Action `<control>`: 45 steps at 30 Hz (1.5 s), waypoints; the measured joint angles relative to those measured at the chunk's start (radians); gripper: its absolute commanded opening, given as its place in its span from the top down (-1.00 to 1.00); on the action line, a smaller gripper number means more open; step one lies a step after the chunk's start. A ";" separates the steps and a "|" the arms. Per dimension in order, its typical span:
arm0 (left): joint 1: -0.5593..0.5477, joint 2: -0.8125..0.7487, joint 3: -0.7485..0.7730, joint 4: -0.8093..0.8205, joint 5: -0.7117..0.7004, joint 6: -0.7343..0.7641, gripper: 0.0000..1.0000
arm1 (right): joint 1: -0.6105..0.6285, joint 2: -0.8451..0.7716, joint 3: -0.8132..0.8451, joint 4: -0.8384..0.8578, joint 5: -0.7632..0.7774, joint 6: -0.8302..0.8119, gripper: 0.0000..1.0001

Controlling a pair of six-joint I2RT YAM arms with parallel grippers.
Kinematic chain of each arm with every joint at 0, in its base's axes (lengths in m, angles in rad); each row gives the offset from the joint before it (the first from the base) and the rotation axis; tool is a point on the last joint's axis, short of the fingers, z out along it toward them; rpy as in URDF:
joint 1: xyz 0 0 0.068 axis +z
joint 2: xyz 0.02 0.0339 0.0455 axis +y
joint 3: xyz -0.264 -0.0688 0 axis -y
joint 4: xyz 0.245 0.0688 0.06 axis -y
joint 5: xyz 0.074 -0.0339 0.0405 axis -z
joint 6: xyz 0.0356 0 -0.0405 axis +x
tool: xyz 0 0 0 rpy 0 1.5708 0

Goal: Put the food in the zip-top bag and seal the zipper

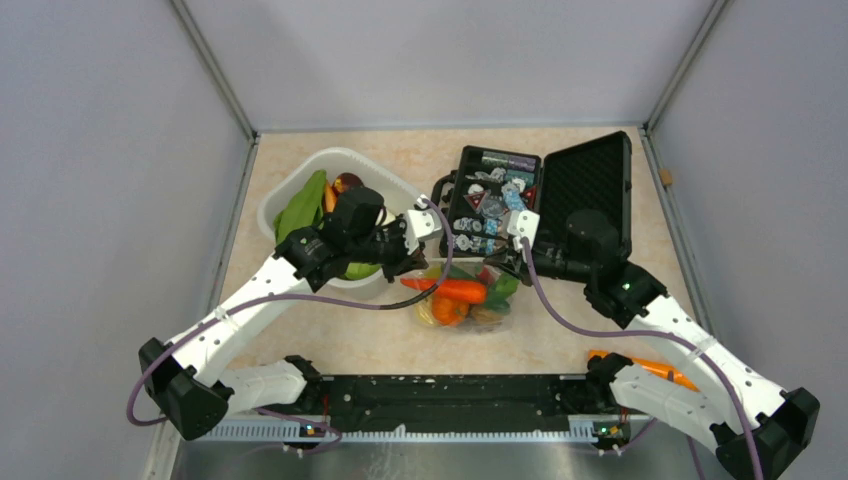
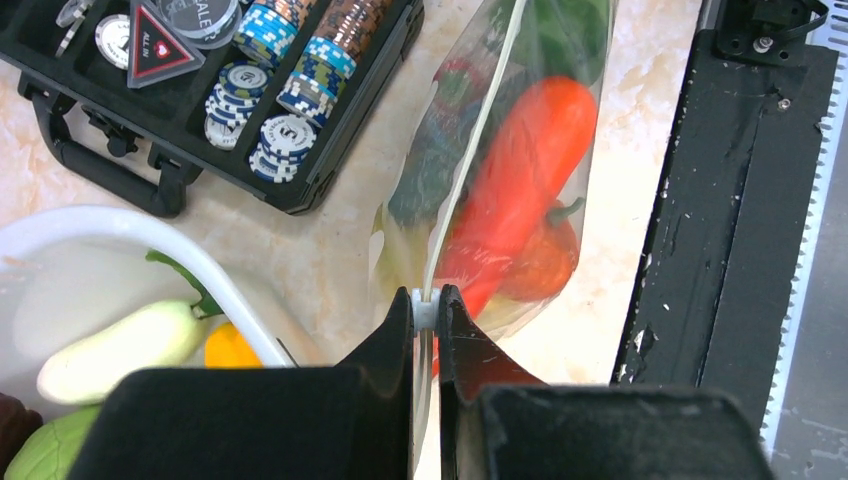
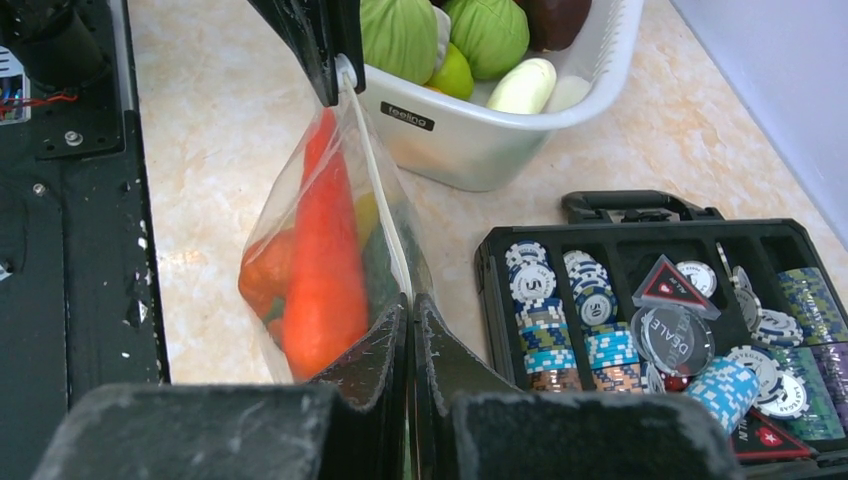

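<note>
Your left gripper (image 2: 425,312) is pinched tight on one end of the zipper (image 2: 470,150), jaws almost together with only the white strip between them. Your right gripper (image 3: 410,305) is clamped the same way on the opposite end, so the strip runs in a line from one pair of fingertips to the other. The bag (image 2: 388,245) lies straight ahead of both grippers, spreading to the right of the left fingertips and to the left of the right ones. Inside it you can see a long orange carrot (image 2: 520,160), a red pepper (image 2: 548,258) touching the carrot, and something green (image 2: 565,30) at the end far from the left gripper. You cannot tell whether the strip is pressed shut along its whole length. Just left of the left gripper sits the white basket (image 2: 235,303), holding a pale vegetable (image 2: 120,350) and green leaves (image 3: 400,35). Ahead and left of the left fingertips lies the open black case (image 2: 345,130) of poker chips (image 2: 300,75); it sits to the right of the right gripper.
</note>
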 measured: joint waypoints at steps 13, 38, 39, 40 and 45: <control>0.015 0.028 0.060 -0.019 0.091 -0.009 1.00 | 0.000 0.089 0.146 -0.067 -0.096 0.003 -0.28; 0.015 0.051 0.085 -0.015 0.132 -0.012 1.00 | 0.161 0.244 0.218 -0.017 -0.020 0.060 -0.23; 0.015 0.051 0.085 -0.015 0.132 -0.012 1.00 | 0.164 0.251 0.218 -0.018 -0.009 0.061 -0.22; 0.015 0.051 0.085 -0.015 0.131 -0.012 1.00 | 0.167 0.257 0.218 -0.017 -0.002 0.061 -0.20; 0.015 0.051 0.085 -0.013 0.131 -0.014 1.00 | 0.185 0.277 0.218 0.000 0.031 0.068 0.06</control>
